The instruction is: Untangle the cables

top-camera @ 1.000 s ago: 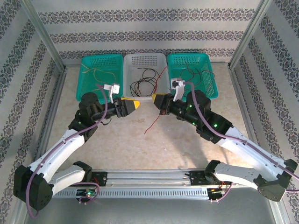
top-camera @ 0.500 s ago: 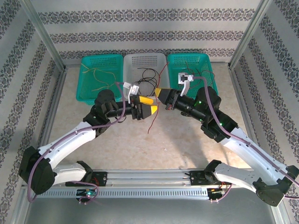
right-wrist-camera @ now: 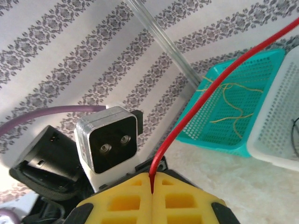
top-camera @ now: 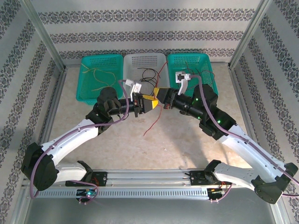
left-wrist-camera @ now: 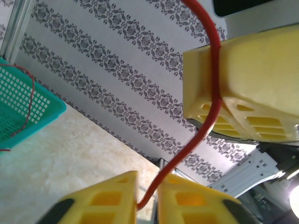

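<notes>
Gripping the red cable [right-wrist-camera: 201, 100] should need only a light pinch: it looks thin, limp and springy. The right pincer [right-wrist-camera: 152, 179] is clamped on it, cable rising from its tips. The left pincer [left-wrist-camera: 148, 186] straddles the same cable, jaws nearly together; a firm clamp cannot be told.

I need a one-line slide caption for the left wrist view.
Left end effector closes around the red cable held by the right end effector.

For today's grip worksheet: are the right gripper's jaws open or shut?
Shut: the right gripper has its yellow fingers pressed together, pinching the red cable between them.
</notes>
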`<state>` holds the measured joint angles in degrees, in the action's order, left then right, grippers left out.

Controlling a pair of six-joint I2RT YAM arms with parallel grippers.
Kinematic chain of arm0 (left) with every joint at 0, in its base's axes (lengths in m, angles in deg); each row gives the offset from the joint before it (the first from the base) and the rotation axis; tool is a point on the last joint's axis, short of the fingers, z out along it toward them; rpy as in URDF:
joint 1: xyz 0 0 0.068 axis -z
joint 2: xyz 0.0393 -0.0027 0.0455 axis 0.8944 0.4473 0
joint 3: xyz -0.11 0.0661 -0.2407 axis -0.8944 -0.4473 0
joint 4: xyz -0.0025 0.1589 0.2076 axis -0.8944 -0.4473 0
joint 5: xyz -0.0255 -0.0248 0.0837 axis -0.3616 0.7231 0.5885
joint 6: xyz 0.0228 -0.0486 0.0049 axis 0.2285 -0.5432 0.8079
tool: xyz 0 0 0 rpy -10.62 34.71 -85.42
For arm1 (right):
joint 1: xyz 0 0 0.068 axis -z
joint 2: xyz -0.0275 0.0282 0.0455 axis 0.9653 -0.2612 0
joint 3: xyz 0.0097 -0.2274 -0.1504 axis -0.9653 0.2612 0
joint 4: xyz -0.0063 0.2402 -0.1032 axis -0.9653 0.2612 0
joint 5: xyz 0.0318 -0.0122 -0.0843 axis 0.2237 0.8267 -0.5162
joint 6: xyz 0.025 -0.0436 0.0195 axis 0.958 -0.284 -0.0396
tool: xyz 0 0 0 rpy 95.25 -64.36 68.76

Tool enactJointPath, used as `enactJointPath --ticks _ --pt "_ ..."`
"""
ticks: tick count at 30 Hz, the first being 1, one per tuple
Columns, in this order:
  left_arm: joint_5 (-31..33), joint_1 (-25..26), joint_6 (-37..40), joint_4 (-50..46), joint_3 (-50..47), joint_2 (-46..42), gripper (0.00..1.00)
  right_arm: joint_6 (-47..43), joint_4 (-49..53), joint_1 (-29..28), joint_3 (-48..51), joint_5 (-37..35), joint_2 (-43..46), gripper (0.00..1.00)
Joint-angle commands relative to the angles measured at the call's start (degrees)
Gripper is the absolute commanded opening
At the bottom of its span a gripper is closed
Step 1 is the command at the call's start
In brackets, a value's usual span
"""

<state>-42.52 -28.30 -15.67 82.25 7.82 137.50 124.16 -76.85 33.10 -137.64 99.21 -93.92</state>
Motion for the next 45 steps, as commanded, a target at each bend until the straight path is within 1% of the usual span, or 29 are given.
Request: enactJointPath --ticks 1,2,5,9,11,14,18,19,20,21,24,28,31,35,37,43,45 --pt "1.12 0.55 2.13 -2.09 0.91 -1.95 0.03 -7.58 6.83 -0.29 -2.98 -6.2 -0.21 0.0" --pt "1.12 0.55 2.21 -2.69 0.91 -2.0 0.0 -9.91 8.79 -0.62 -3.63 -8.38 -0.38 0.0" --pt "0.24 0.55 2.39 -4.6 0.99 -1.67 0.0 -15.53 12.88 -0.85 -5.26 -14.0 -1.31 0.0" --pt "-1.49 0.55 2.14 -5.91 1.22 -1.11 0.0 -21.18 16.52 -0.86 -7.37 -18.12 -3.47 0.0" --pt "-1.63 0.54 2.43 -6.95 1.41 -1.05 0.0 -22.29 17.03 -0.79 -7.97 -18.98 -4.06 0.0" --pt "-4.31 0.55 2.22 -8.1 2.58 0.59 0.0 -22.59 17.05 -0.68 -9.41 -18.58 -4.89 0.0" --pt "-7.69 0.73 -1.29 -5.24 2.98 3.7 0.0 -21.85 16.58 -0.48 -11.81 -16.94 -6.16 0.0" --pt "-7.75 0.83 -1.58 -5.17 3.02 4.17 0.08 -21.59 16.37 -0.17 -12.16 -16.5 -6.4 0.0" --pt "-7.6 0.81 -1.88 -5.06 3.07 4.62 0.21 -21.22 16.39 0.5 -12.7 -16.18 -6.73 0.0" --pt "-7.2 0.78 -1.83 -5.3 3.05 4.76 0.29 -21.1 16.81 1.48 -13.66 -16.0 -7.1 0.0" --pt "-5.88 0.72 -0.46 -7.09 3.26 4.29 0.44 -21.65 18.6 4.98 -17.78 -15.35 -8.31 0.0" --pt "-3.33 0.55 3.05 -12.85 4.21 3.05 0.53 -23.64 23.37 10.31 -26.48 -14.17 -12.25 0.0" --pt "0.34 0.2 3.96 -15.76 3.76 1.53 0.6 -24.05 27.76 15.13 -34.16 -13.89 -17.07 0.0" --pt "8.9 -0.57 4.45 -19.62 2.41 -2.61 0.65 -26.13 33.06 20.99 -43.49 -15.02 -24.68 0.0" --pt "12.16 -1.15 5.05 -21.38 1.54 -5.43 0.67 -26.21 35.53 24.14 -47.85 -14.23 -28.68 0.0" --pt "17.34 -3.33 4.94 -25.4 -0.12 -11.73 0.71 -25.82 37.67 31.11 -54.22 -10.39 -38.5 0.0" --pt "19.95 -3.83 4.69 -28.02 0.26 -12.72 0.72 -25.58 38.8 32.68 -56.1 -9.51 -42.03 0.0"
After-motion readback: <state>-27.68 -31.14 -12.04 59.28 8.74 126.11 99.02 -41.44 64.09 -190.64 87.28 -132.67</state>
